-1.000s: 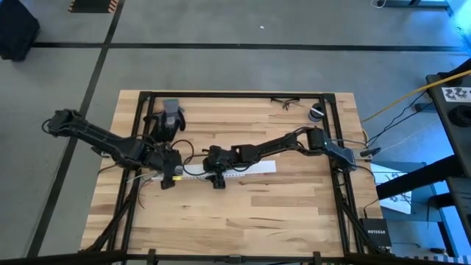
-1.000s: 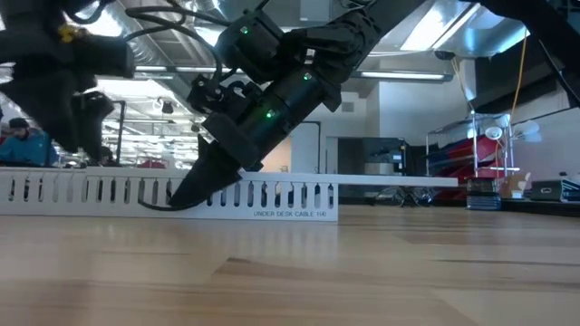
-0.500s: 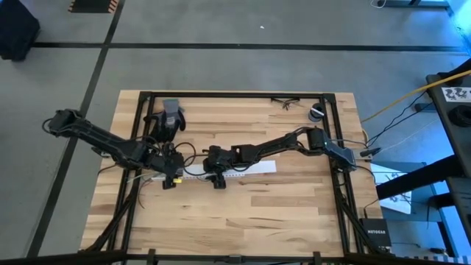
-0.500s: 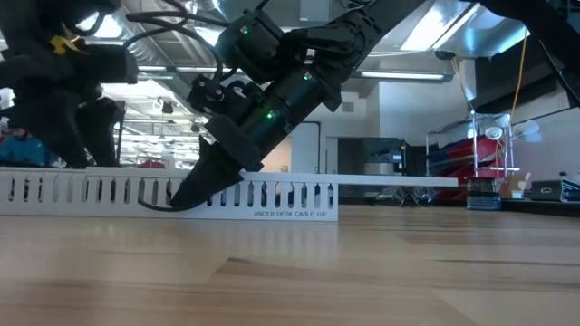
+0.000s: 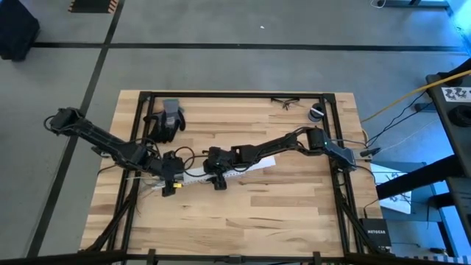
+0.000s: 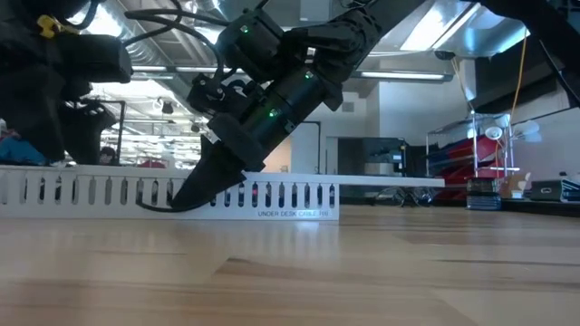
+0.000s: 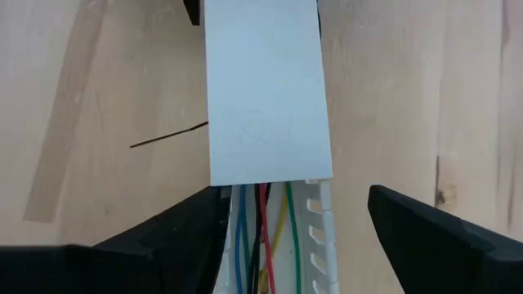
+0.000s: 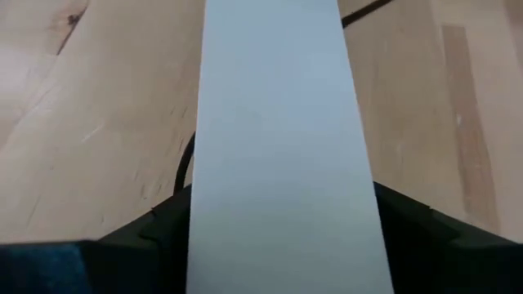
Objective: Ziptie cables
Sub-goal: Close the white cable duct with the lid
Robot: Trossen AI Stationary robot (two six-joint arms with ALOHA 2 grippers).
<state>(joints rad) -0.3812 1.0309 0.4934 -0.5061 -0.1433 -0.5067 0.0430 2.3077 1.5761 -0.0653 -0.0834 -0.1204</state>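
a white channel with slotted sides runs toward 12 o'clock over the wooden table. a flat white lid covers its far part. coloured wires, blue, red, yellow and green, lie in the uncovered near end. the left gripper stands spread wide, one finger on each side of the channel. a thin black ziptie lies at 9 o'clock of the lid.

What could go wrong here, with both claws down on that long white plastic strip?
The right gripper clamps the white channel, which lies skewed on the table; a pull could drag it further askew. The left gripper straddles the channel's uncovered end, fingers apart, where coloured wires show; closing there might pinch or snag them.
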